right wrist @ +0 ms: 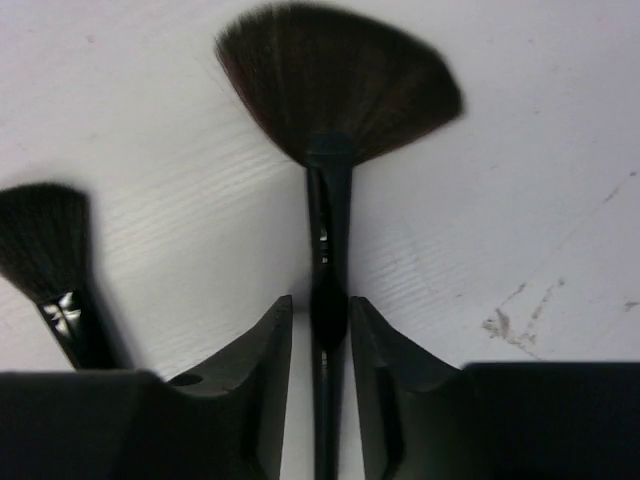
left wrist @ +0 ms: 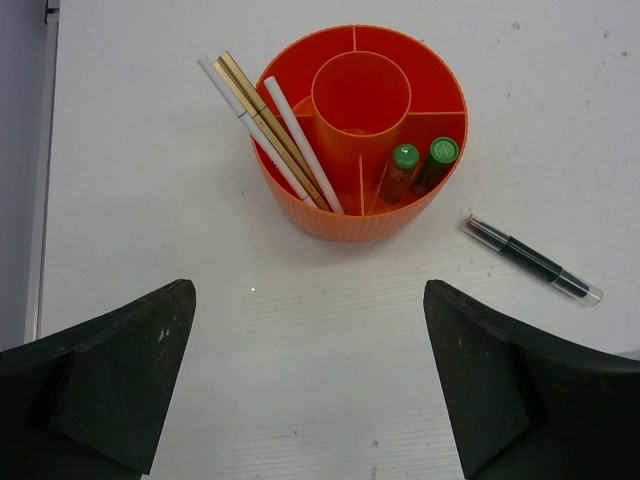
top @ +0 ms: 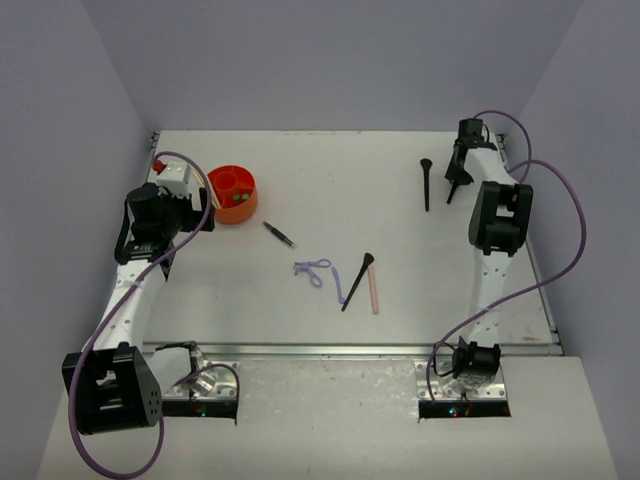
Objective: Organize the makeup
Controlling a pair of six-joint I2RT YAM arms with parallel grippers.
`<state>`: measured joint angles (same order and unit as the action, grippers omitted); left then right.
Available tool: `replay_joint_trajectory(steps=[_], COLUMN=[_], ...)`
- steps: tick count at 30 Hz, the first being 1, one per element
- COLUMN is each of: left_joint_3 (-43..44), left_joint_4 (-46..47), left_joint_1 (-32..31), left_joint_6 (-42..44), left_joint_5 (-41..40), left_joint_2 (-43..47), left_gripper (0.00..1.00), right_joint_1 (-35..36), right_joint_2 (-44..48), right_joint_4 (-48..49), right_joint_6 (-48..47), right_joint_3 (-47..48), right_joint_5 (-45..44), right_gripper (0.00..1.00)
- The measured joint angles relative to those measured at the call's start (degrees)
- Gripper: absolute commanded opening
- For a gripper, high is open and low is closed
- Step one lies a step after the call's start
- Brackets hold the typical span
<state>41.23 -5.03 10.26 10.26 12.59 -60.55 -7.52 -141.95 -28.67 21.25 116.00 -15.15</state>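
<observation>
1. Your left gripper is wide open and holds nothing. It hovers over the table, pointed at the orange tub, near it but not touching.
2. Your right gripper is at the far right of the table, closing on the handle of a black fan brush. The handle sits not yet squeezed between the two fingers and the bristles splay out ahead.
3. A second brush lies flat just left of that gripper, apart from the fan brush.
4. Tub contents: the pale sticks lean in the outer left compartment with their tips over the rim. Two green tubes stand side by side in the adjoining outer compartment at the near side.
5. The dark pencil lies on the table just right of the tub, not touching it.
6. Mid-table cluster: the lilac looped tool, then a third brush lying diagonally, then the pink stick just beside that brush. You can't tell from the top view whether brush and stick touch.
</observation>
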Motion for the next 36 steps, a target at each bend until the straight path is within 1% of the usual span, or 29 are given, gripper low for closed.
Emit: replay_joint_trajectory(steps=[1, 8, 10, 12, 14, 16, 18, 20, 22, 25, 28, 30, 31, 33, 35, 36], left_joint_3=[0.00, 0.00, 0.02, 0.00, 0.00, 0.00, 0.01, 0.02, 0.01, 0.00, 0.00, 0.00, 0.00, 0.00, 0.00, 0.00], left_joint_4=[0.01, 0.00, 0.01, -0.01, -0.04, 0.04, 0.06, 0.04, 0.04, 0.03, 0.02, 0.02, 0.04, 0.06, 0.15, 0.18], left_joint_1=[-0.01, 0.00, 0.00, 0.00, 0.00, 0.02, 0.02, 0.02, 0.05, 0.10, 0.28, 0.32, 0.34, 0.35, 0.47, 0.67], left_joint_6=[0.00, 0.07, 0.23, 0.35, 0.42, 0.44, 0.44, 0.44, 0.44, 0.44, 0.42, 0.43, 0.44, 0.44, 0.53, 0.72], left_joint_5=[-0.01, -0.53, -0.69, -0.86, -1.00, -1.10, -1.25, -1.42, -1.67, -2.07, -2.51, -2.85, -3.08, -3.58, -4.73, -5.82], left_joint_2=[0.00, 0.02, 0.02, 0.02, 0.07, 0.07, 0.11, 0.13, 0.14, 0.32, 0.79, 1.17, 1.31, 1.56, 1.68, 1.77], left_gripper=[0.95, 0.95, 0.96, 0.96, 0.96, 0.96, 0.96, 0.96, 0.96, 0.96, 0.96, 0.96, 0.96, 0.96, 0.96, 0.96], right_joint_1=[-0.31, -1.71, -1.76, -1.78, -1.69, -1.37, -0.57, 1.39, 4.90, 13.13, 21.45, 25.63, 27.75, 31.30, 35.11, 37.02], right_joint_2=[0.09, 2.30, 4.51, 8.06, 12.87, 20.35, 28.44, 35.66, 41.97, 48.42, 51.61, 51.65, 50.86, 46.70, 40.25, 35.65], right_joint_4=[0.14, 0.78, 1.09, 2.52, 7.33, 12.85, 17.88, 23.97, 30.80, 41.29, 52.29, 59.87, 63.83, 69.92, 74.06, 75.85], right_joint_6=[-0.25, -1.35, -1.39, -1.34, -1.37, -1.39, -2.13, -3.36, -5.59, -9.31, -10.99, -10.80, -10.58, -9.84, -9.06, -8.64], right_joint_3=[-0.20, -3.63, -7.12, -12.78, -20.56, -30.74, -38.52, -43.17, -45.60, -46.25, -46.72, -47.18, -46.99, -43.44, -36.78, -31.31], right_joint_5=[0.25, 0.39, -0.41, -0.99, -0.65, -0.17, -0.04, 0.18, 0.95, 4.43, 12.47, 18.46, 21.61, 27.01, 31.29, 32.70], right_gripper=[0.00, 0.00, 0.00, 0.00, 0.00, 0.00, 0.00, 0.00, 0.00, 0.00, 0.00, 0.00, 0.00, 0.00, 0.00, 0.00])
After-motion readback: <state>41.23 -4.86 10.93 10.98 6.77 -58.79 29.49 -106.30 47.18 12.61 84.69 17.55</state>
